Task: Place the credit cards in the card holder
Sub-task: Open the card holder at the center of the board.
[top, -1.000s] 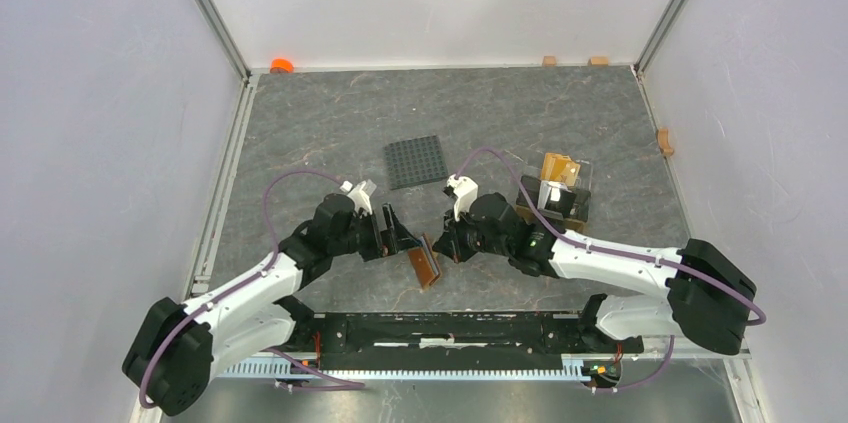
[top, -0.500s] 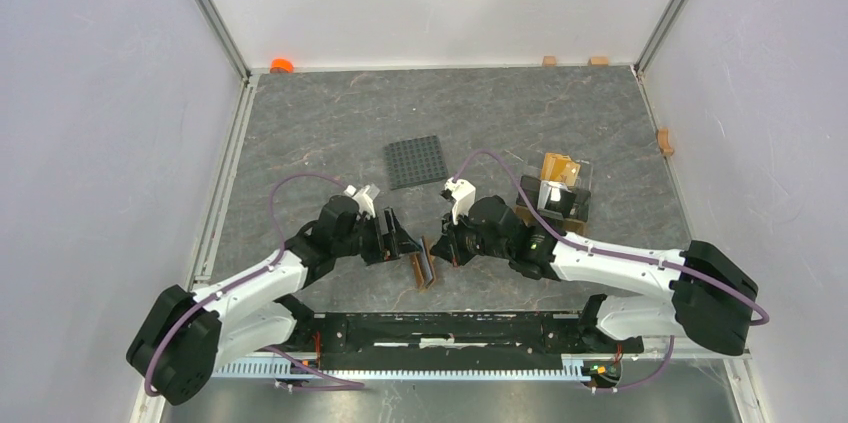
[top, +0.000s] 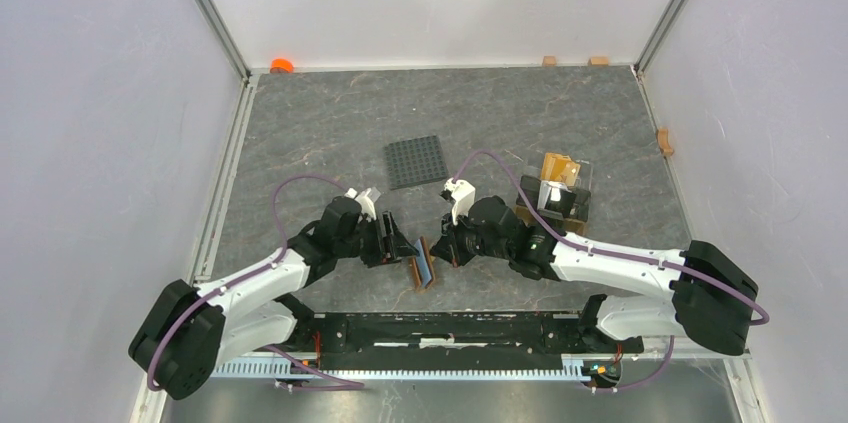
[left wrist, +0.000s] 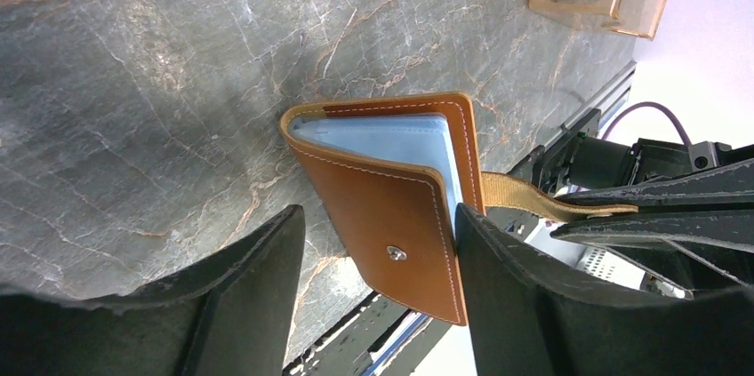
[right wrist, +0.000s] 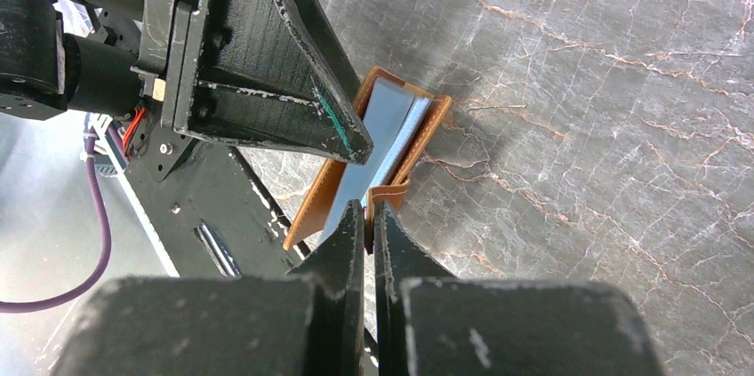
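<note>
evidently light, floppy leather: card holder hangs in the air. right gripper pinched tight on its strap; left gripper jaws gape astride the snap flap, unclamped. hold stiffer flap edges.

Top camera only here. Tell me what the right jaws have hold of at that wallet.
Observer: In the right wrist view, the right jaws are shut on the wallet's tan strap.
Operator: Now give me the left jaws.
Observer: In the left wrist view they stand open, one on each side of the wallet, not clamped on it.
Operator: Report which face of the wallet is turned toward the left arm.
Observer: The outer brown cover, the one with the snap stud.
</note>
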You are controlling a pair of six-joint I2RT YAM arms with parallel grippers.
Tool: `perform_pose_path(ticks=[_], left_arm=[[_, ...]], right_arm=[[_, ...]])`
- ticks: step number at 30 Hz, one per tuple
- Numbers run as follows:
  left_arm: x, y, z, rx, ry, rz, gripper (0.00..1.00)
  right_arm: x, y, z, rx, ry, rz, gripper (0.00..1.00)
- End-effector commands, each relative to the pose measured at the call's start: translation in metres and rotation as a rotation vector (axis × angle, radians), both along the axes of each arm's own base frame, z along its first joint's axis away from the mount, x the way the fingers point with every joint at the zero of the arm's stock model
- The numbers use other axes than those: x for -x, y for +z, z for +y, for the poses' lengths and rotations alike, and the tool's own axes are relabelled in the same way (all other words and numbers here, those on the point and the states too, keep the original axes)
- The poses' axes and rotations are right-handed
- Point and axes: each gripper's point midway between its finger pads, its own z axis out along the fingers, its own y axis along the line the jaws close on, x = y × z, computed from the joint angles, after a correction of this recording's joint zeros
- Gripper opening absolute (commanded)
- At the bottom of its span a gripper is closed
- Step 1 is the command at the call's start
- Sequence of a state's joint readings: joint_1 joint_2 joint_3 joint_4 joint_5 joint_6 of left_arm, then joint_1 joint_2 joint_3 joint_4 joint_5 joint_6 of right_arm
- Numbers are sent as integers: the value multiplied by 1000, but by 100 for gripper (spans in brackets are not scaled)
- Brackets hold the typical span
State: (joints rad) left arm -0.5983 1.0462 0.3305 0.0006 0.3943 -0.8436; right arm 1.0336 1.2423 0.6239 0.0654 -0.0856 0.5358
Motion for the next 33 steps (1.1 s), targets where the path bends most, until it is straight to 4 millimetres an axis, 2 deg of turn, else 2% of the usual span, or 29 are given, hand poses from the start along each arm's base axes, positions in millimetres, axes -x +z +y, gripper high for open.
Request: perform_pose_path(ticks=[1, 4, 12, 21, 24, 26, 27, 33], left_arm=[[0, -3, 1, -22, -13, -18, 71], [0, -2, 1, -22, -12, -24, 75], [2, -16, 4, -59, -13, 12, 75], [1, -18, 5, -73, -12, 9, 78], [3, -23, 7, -86, -16, 17, 69], [5, -26, 10, -107, -20, 27, 59], [6, -28, 13, -122, -17, 31, 53], [13, -31, 27, -171, 4, 30, 34]], right_arm=[[-1, 13, 4, -32, 8, -30, 0], [0, 13, 5, -33, 14, -29, 0], [2, 17, 6, -37, 26, -39, 0], [4, 16, 8, -33, 38, -44, 0], [3, 17, 7, -31, 29, -48, 0], [-2, 14, 2, -9, -1, -55, 0], [-5, 9, -3, 18, -26, -57, 0], [-26, -22, -42, 221, -187, -93, 0]])
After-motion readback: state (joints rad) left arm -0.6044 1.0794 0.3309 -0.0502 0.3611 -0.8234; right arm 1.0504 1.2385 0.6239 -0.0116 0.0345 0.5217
